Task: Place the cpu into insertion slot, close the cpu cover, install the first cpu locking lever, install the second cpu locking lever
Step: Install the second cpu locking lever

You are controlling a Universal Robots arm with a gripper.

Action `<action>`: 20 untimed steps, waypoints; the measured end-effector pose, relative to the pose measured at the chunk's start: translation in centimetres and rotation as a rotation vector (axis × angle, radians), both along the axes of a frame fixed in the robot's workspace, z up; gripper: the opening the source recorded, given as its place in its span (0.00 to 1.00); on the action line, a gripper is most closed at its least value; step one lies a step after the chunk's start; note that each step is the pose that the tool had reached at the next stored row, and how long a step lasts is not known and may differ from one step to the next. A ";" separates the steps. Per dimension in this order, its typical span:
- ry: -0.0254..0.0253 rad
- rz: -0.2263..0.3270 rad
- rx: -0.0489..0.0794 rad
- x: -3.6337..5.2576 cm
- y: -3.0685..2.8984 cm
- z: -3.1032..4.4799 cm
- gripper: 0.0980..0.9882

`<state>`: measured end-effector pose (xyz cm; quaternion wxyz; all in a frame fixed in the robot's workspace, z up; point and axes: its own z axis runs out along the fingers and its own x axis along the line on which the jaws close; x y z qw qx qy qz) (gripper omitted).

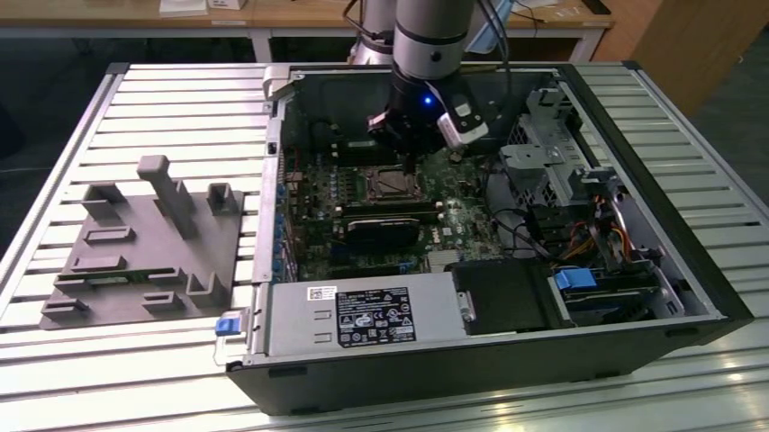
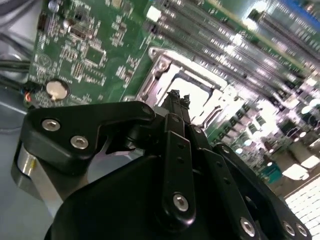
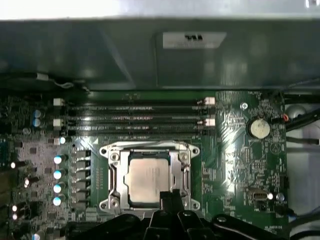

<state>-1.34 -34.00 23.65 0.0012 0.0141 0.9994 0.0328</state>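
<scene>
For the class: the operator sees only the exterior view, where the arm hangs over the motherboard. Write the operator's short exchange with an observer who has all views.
Operator: Is the chip seated?
Observer: In the first wrist view the cpu lies flat inside the window of the cpu cover.
Operator: And the fingers?
Observer: In the second wrist view the gripper has its tips together, just above the cover's edge.

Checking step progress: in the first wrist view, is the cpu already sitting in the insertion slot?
Yes: the cpu lies flat inside the insertion slot, with the cpu cover framing it and the gripper at its edge.
</scene>
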 end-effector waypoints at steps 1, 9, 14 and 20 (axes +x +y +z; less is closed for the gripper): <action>-0.0001 0.000 0.001 0.00 -0.25 -0.02 0.01; 0.0005 0.000 0.001 0.00 -1.50 -0.30 0.01; 0.0010 0.000 0.001 -0.01 -2.12 -0.58 0.01; 0.0009 0.000 0.002 -0.37 -2.86 -0.66 0.01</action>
